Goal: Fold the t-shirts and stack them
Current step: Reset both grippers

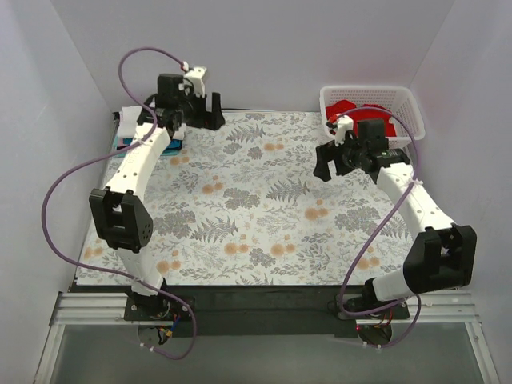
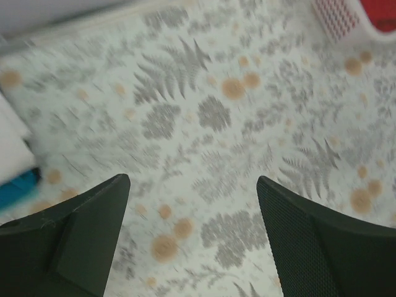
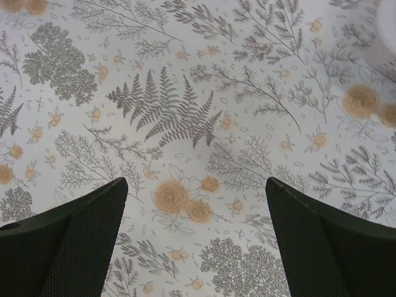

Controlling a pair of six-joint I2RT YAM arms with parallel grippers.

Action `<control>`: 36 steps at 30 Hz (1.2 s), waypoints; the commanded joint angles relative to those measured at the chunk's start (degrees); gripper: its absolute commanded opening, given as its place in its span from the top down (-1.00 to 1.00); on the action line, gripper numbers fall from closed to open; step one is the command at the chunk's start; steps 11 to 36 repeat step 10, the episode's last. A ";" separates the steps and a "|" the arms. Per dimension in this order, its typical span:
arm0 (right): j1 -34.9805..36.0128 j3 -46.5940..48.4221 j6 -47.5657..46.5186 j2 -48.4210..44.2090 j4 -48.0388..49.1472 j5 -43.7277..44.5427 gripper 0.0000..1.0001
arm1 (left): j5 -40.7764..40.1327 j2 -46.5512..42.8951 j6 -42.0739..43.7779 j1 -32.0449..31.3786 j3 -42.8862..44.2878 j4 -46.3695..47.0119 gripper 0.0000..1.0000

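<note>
A folded stack sits at the table's far left, a white t-shirt (image 1: 129, 120) on top of a blue t-shirt (image 1: 128, 143). In the left wrist view the white (image 2: 9, 148) and the blue (image 2: 20, 187) show at the left edge. A red t-shirt (image 1: 350, 109) lies in the white lattice basket (image 1: 404, 104); it also shows in the left wrist view (image 2: 380, 12). No pink t-shirt is in view. My left gripper (image 1: 204, 118) (image 2: 192, 185) is open and empty, just right of the stack. My right gripper (image 1: 326, 166) (image 3: 195, 185) is open and empty above the cloth, left of the basket.
The floral table cloth (image 1: 256, 200) covers the table. The basket stands at the far right corner and shows in the left wrist view (image 2: 337, 18). White walls close in the left, back and right sides. A blurred white edge (image 3: 387, 31) sits at the right wrist view's top right.
</note>
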 commanded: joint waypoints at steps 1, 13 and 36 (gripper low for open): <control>-3.51 -5.89 -0.68 -3.60 -1.41 -2.46 -0.97 | 0.98 -3.99 -7.38 -2.19 -12.69 -2.91 -0.67; -5.01 -15.06 -1.48 -8.97 -1.23 -2.90 -0.97 | 5.02 -8.74 -9.50 -3.95 -27.86 0.53 -0.69; -5.01 -15.06 -1.48 -8.97 -1.23 -2.90 -0.97 | 5.02 -8.74 -9.50 -3.95 -27.86 0.53 -0.69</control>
